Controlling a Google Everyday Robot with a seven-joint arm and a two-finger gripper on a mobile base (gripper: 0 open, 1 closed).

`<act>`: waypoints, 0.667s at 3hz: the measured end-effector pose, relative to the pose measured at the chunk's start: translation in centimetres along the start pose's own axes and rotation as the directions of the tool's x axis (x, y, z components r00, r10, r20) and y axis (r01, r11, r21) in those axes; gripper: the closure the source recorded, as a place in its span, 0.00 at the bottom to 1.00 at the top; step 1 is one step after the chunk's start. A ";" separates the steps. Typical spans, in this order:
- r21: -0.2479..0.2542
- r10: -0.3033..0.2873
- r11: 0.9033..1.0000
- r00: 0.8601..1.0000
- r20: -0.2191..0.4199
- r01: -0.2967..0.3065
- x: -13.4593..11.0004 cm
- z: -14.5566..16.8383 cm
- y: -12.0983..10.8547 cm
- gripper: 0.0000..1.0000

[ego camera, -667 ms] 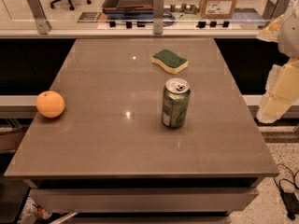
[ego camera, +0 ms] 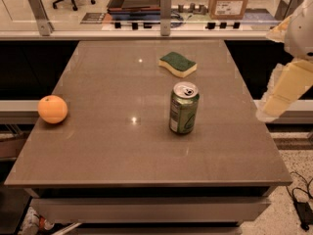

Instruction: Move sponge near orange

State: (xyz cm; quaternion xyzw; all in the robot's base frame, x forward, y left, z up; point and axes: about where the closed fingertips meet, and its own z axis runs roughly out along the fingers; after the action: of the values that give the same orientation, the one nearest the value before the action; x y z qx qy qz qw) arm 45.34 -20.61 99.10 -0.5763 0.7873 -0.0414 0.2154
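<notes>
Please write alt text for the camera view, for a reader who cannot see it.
A brown table holds a green-topped sponge near its far edge, an opened green can nearer the camera, and an orange at the left edge. The robot's gripper hangs beyond the table's right side, touching nothing.

Gripper (ego camera: 285,89) at far right — pale, shape unclear — its arm cut off by the edge.
</notes>
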 end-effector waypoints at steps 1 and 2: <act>0.014 0.089 0.996 0.993 0.073 -0.090 -2.2 2.3 -1.6 0.00; 0.030 0.160 0.986 0.977 0.139 -0.166 -4.1 4.8 -3.0 0.00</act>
State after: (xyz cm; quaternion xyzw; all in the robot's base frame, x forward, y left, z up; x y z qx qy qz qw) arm 50.85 -16.90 96.89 -0.5068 0.8143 -0.0006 0.2830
